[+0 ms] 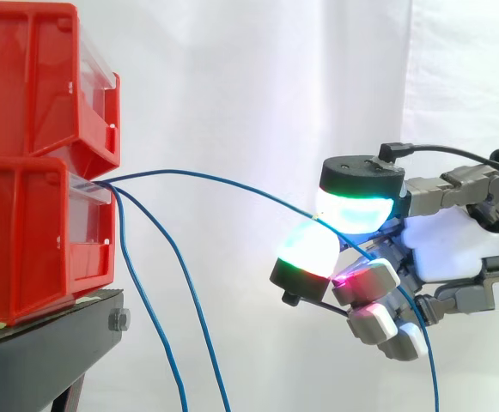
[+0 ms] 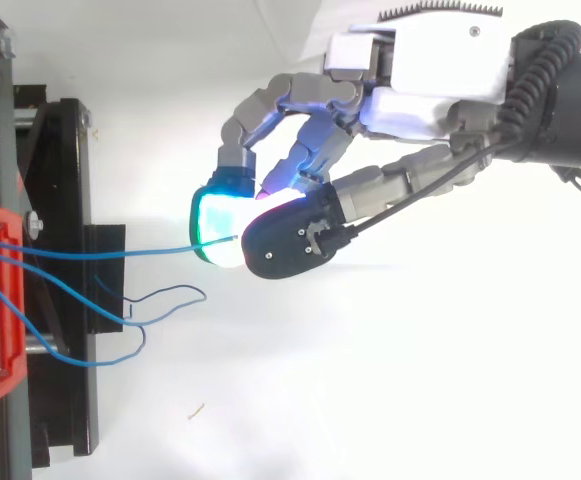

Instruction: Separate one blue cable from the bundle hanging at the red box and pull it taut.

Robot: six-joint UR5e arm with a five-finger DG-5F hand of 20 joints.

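Closest to the lens, the hand [image 2: 420,100] pinches one blue cable [image 1: 223,180] between two glowing pads [image 1: 309,249], its other fingers curled below them. That cable runs from the front edge of the lower red bin [image 1: 26,232] to the pinch in a shallow arch, then drops across the near side of the curled fingers. Two other blue cables [image 1: 159,335] hang loose from the same edge, beside the black stand [image 1: 43,352].
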